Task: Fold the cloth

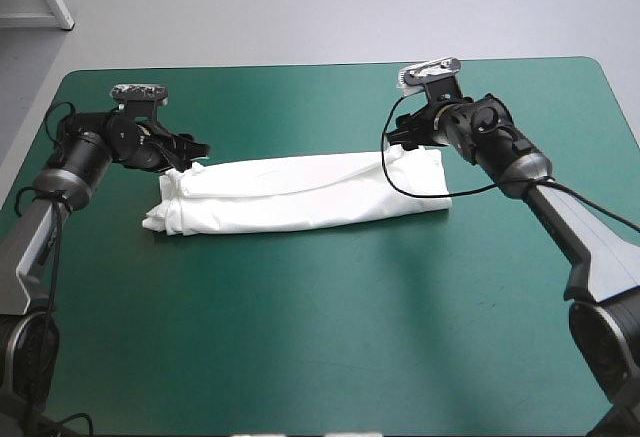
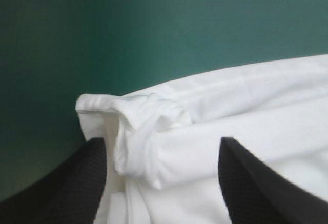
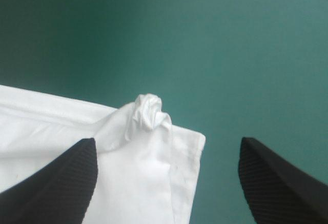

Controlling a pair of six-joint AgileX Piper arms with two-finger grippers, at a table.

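Note:
The white T-shirt (image 1: 305, 193) lies folded into a long narrow band across the middle of the teal-green table. My left gripper (image 1: 185, 157) is at the band's left end, open, its black fingers (image 2: 61, 183) standing on either side of the bunched cloth (image 2: 154, 147). My right gripper (image 1: 405, 142) is at the band's far right corner, open as well. In the right wrist view a small twisted peak of the T-shirt (image 3: 149, 112) rises between its fingers (image 3: 56, 183), and the band's corner lies beneath them.
Bare teal-green cover (image 1: 320, 337) stretches from the band to the table's front edge, and a narrower strip (image 1: 290, 107) lies behind the band.

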